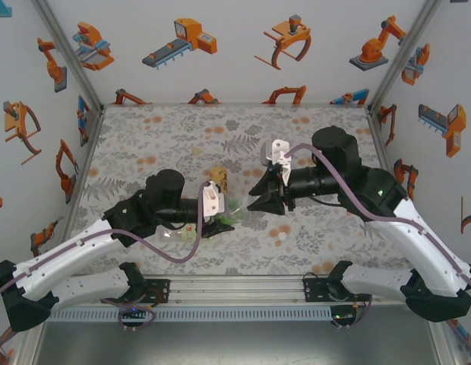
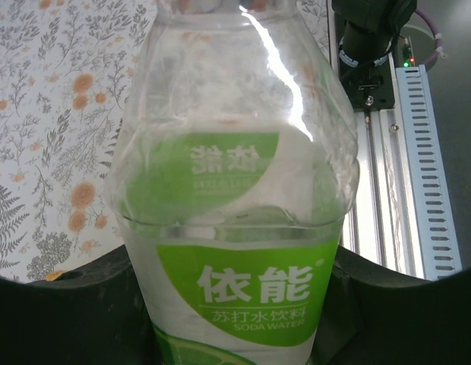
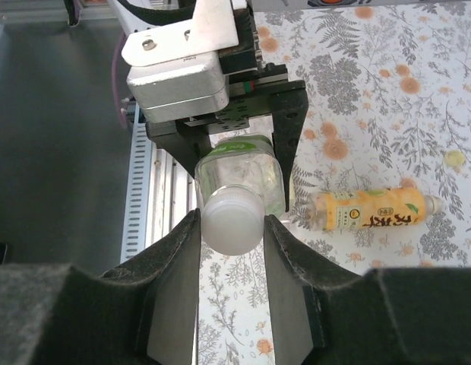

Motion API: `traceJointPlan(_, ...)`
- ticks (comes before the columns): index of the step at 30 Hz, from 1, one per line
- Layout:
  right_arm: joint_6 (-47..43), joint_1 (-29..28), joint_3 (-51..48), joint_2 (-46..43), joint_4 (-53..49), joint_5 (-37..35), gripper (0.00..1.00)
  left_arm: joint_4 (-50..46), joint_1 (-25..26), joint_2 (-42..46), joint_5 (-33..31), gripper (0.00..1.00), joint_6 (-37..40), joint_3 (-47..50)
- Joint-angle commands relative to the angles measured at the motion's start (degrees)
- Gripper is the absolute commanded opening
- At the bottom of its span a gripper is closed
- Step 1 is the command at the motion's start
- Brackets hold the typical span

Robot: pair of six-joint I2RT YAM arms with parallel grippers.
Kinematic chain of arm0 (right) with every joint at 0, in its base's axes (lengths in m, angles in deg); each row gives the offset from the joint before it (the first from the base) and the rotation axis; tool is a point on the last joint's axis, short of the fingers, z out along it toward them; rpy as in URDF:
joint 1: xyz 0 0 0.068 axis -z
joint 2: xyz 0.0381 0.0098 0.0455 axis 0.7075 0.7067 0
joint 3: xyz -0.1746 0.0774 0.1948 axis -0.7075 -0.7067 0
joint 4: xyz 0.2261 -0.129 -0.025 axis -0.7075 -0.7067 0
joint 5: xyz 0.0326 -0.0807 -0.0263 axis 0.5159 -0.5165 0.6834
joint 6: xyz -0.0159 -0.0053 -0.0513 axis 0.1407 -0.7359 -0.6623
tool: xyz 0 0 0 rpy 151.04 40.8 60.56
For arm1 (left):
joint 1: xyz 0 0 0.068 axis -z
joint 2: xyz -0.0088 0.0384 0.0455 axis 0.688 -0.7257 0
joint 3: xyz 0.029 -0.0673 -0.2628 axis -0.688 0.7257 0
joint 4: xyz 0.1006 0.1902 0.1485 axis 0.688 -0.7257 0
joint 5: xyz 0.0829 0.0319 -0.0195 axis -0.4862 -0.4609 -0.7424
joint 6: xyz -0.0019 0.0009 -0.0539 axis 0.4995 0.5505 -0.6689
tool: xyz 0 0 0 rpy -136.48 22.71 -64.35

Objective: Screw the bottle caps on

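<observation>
At bench (image 1: 144, 137) centre | left pincer (image 2: 235, 304) clamped on bottle (image 2: 235, 190) | right pincer (image 3: 230, 236) closed on cap (image 3: 229, 217) at its mouth | step: likely threading cap | next: twist, bottle steady

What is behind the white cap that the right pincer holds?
The green-label bottle, gripped by the left pincer, its neck pointing at the cap. The cap covers the bottle's mouth, so whether the threads have met cannot be seen.

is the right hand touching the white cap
Touching. The right wrist view shows the right hand with both fingers pressed against the sides of the white cap, no gap on either side.
</observation>
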Motion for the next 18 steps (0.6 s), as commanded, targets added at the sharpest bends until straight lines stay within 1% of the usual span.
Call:
traceJointPlan(1, -2.02, -0.22, 0.07, -0.77, -0.13, 3.66, 0.23, -0.59, 0.26, 0.00, 2.61, 0.00, 0.63, -1.12)
traceJointPlan(5, -2.08, -0.22, -0.64, -0.84, 0.27, 5.15, 0.31, -0.35, 0.23, -0.70, 3.65, 0.00, 0.55, -1.31)
traceJointPlan(11, -2.69, -0.97, -1.36, -0.56, 0.07, 6.51, 0.37, -0.16, 0.27, -1.30, 4.51, 0.00, 0.08, -1.72)
traceJointPlan(16, -3.41, -1.27, -1.62, -0.83, -0.56, 5.98, 0.42, 0.20, 0.27, -1.16, 3.99, 0.00, -0.28, -1.56)
traceJointPlan(18, -3.31, -1.28, -1.77, -1.02, -0.68, 5.55, 0.45, 0.20, 0.27, -1.31, 3.43, 0.00, -0.38, -1.64)
